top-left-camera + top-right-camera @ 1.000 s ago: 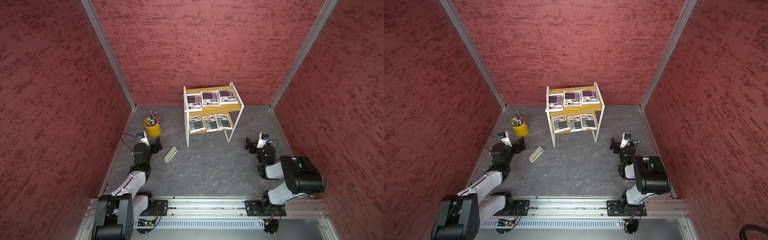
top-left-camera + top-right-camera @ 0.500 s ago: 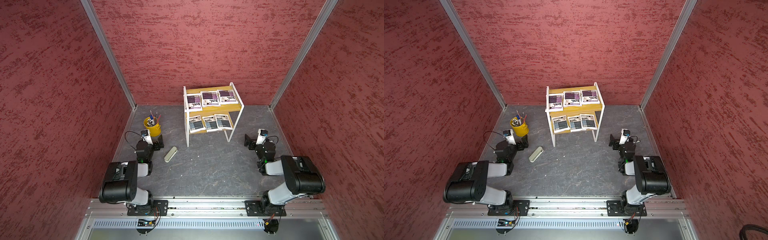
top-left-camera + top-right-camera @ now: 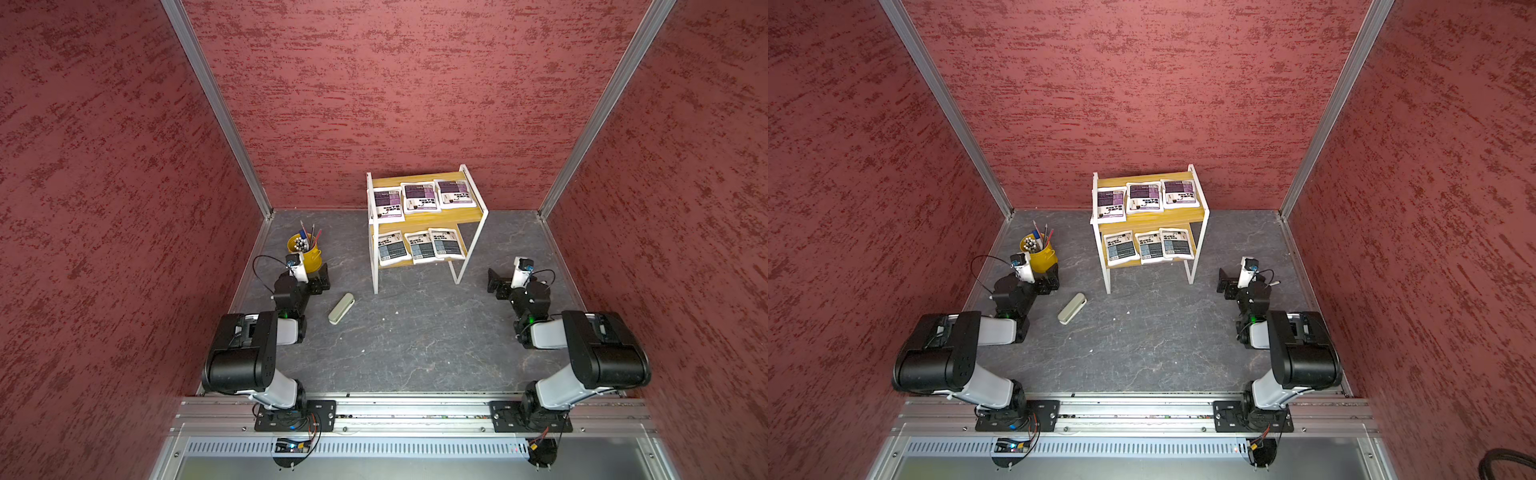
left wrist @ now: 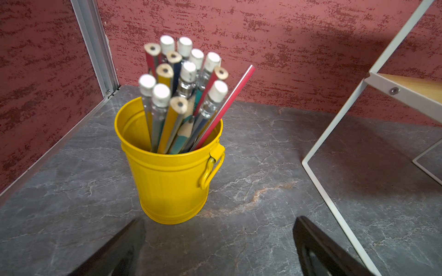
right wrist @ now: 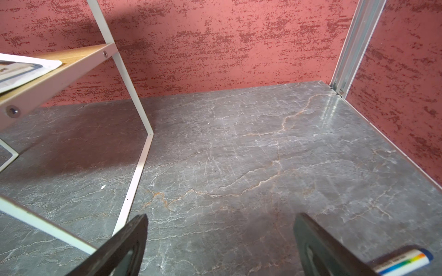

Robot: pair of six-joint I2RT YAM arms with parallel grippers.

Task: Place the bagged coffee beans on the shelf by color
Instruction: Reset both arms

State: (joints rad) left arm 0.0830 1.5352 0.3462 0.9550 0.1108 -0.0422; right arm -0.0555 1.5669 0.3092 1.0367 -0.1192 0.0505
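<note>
Bench: the grey marbled bench (image 3: 415, 345) is carrying the whole scene.
Shelf: the shelf (image 3: 465, 215) is standing at the back.
Left claw: the left claw (image 4: 218, 229) is sitting low, spread wide and empty, facing the pen bucket (image 4: 172, 186).
Right claw: the right claw (image 5: 220, 229) is gaping, holding nothing, near a shelf leg.
Bags: three purple bags (image 3: 420, 198) are lying on the top board, three grey-blue bags (image 3: 420, 248) on the lower.
Case: a grey-green case (image 3: 341, 308) is lying between left claw and shelf.
</note>
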